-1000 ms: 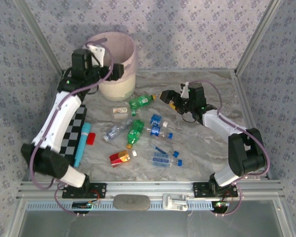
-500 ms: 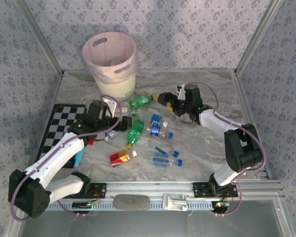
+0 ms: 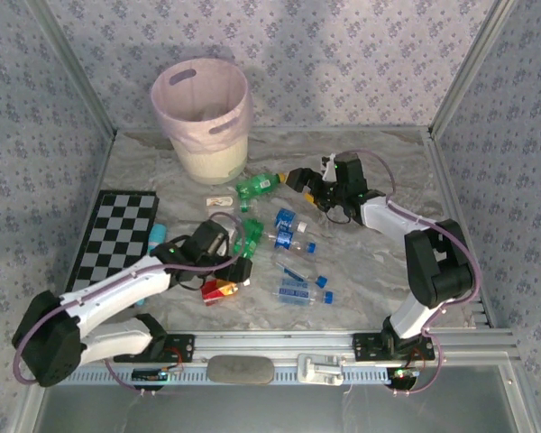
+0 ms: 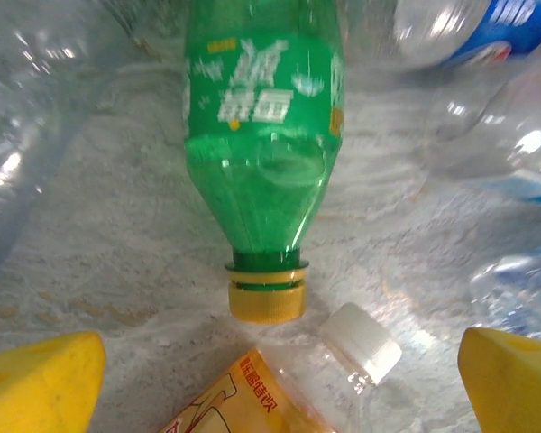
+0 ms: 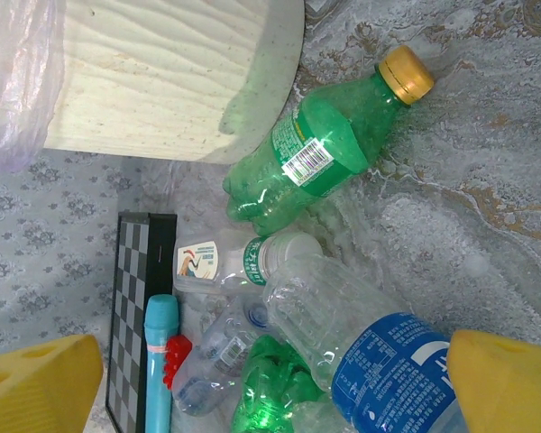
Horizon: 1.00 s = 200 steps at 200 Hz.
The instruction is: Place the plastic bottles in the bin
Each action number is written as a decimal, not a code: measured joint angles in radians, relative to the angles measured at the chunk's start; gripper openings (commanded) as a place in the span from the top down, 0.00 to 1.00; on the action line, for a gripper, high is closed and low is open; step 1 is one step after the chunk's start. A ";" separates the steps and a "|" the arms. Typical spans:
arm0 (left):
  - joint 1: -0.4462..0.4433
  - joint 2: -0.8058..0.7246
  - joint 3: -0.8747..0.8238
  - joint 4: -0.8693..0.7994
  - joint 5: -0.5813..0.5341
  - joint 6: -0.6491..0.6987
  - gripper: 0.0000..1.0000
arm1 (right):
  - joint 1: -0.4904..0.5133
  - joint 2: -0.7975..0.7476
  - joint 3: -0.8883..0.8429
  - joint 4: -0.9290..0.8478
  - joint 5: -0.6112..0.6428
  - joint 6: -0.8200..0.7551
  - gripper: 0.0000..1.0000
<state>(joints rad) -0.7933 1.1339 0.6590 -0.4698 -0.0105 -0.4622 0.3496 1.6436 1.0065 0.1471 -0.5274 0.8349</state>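
Observation:
Several plastic bottles lie across the middle of the table, among them a green one (image 3: 249, 238), clear ones with blue labels (image 3: 294, 290) and a red-and-yellow one (image 3: 219, 289). My left gripper (image 3: 237, 268) is low over them and open. In the left wrist view its yellow fingertips (image 4: 36, 379) flank the white-capped neck of the red-and-yellow bottle (image 4: 359, 339), just below the green bottle's yellow cap (image 4: 267, 299). My right gripper (image 3: 299, 178) is open beside another green bottle (image 3: 257, 187); a clear blue-labelled bottle (image 5: 370, 352) lies farther off. The pink bin (image 3: 203, 117) stands at the back, left of centre.
A checkerboard mat (image 3: 117, 239) lies at the left with a cyan stick (image 3: 155, 238) along its edge and a small red block (image 5: 174, 356) beside it. A small clear bottle with a white label (image 3: 221, 200) lies near the bin. Metal frame posts bound the table's sides.
My left arm has swung from over the bin down to the bottles in the middle, ending above the red-and-yellow one. The right gripper has edged slightly left.

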 measured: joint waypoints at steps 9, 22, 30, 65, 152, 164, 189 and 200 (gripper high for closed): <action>-0.019 0.028 0.000 -0.013 -0.019 0.000 0.00 | 0.000 0.000 0.000 0.000 0.000 0.000 0.00; -0.045 0.069 0.000 -0.032 -0.043 0.000 0.00 | 0.000 0.000 0.000 0.000 0.000 0.000 0.00; -0.062 0.093 0.000 -0.042 -0.055 0.000 0.00 | 0.000 0.000 0.000 0.000 0.000 0.000 0.00; -0.155 0.159 0.003 -0.085 -0.084 -0.019 0.00 | 0.000 0.000 0.000 0.000 0.000 0.000 0.00; -0.268 0.203 0.006 -0.166 -0.126 -0.101 0.16 | 0.000 0.000 0.004 0.000 0.000 0.006 0.00; -0.269 0.203 0.006 -0.167 -0.134 -0.106 0.24 | 0.000 0.000 0.007 0.000 0.000 0.007 0.00; -0.268 0.203 0.006 -0.165 -0.148 -0.114 0.35 | 0.000 0.000 0.011 0.000 0.000 0.007 0.00; -0.268 0.203 0.006 -0.163 -0.152 -0.121 0.39 | 0.000 0.000 0.011 0.000 -0.001 0.007 0.00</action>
<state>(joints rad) -1.0615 1.3373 0.6647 -0.6327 -0.1627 -0.5827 0.3492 1.6440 1.0172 0.1467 -0.5282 0.8421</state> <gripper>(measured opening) 0.648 0.999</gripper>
